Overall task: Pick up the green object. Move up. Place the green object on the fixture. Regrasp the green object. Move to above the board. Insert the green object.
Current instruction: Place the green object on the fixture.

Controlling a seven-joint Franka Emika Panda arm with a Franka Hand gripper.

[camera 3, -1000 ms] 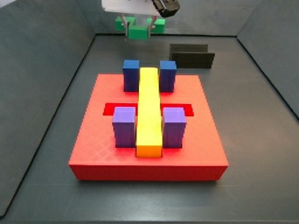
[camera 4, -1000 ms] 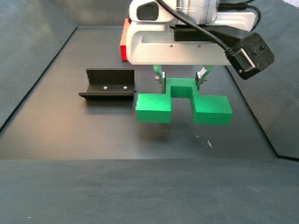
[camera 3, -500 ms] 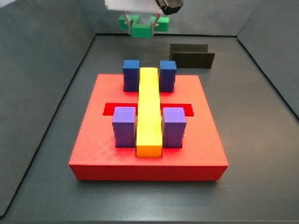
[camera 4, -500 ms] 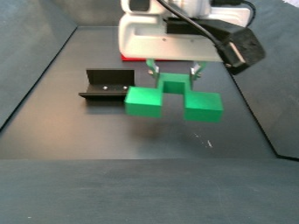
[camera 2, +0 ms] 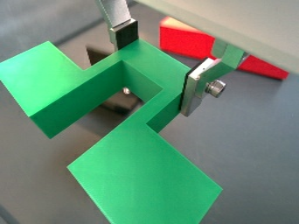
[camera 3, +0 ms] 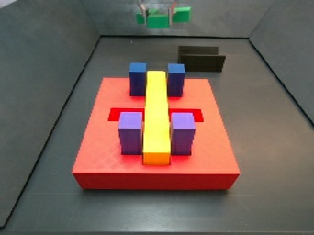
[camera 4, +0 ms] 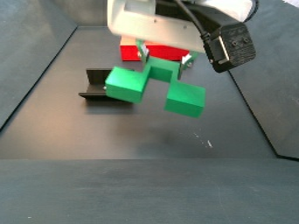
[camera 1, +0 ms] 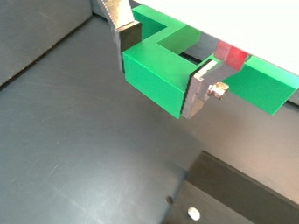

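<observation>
The green object (camera 4: pixel 149 87) is a U-shaped block, held tilted in the air well above the floor. My gripper (camera 4: pixel 155 58) is shut on its middle bar, silver fingers (camera 2: pixel 200 86) on either side in both wrist views (camera 1: pixel 158 66). In a side view the green object (camera 3: pixel 163 15) shows small at the far top, with the gripper mostly out of frame. The fixture (camera 4: pixel 103 86) stands on the floor, partly behind the block; it also shows as a dark bracket (camera 3: pixel 203 59). The red board (camera 3: pixel 156 142) carries blue, purple and yellow pieces.
A yellow bar (camera 3: pixel 157 115) lies along the board between two blue blocks (camera 3: pixel 139 77) and two purple blocks (camera 3: pixel 183 131). Grey walls enclose the dark floor (camera 4: pixel 128 157). The red board's corner shows in a wrist view (camera 2: pixel 198 41).
The gripper has risen with the green object, which has tilted and shifted toward the fixture. In the board-side view it has moved to the top edge.
</observation>
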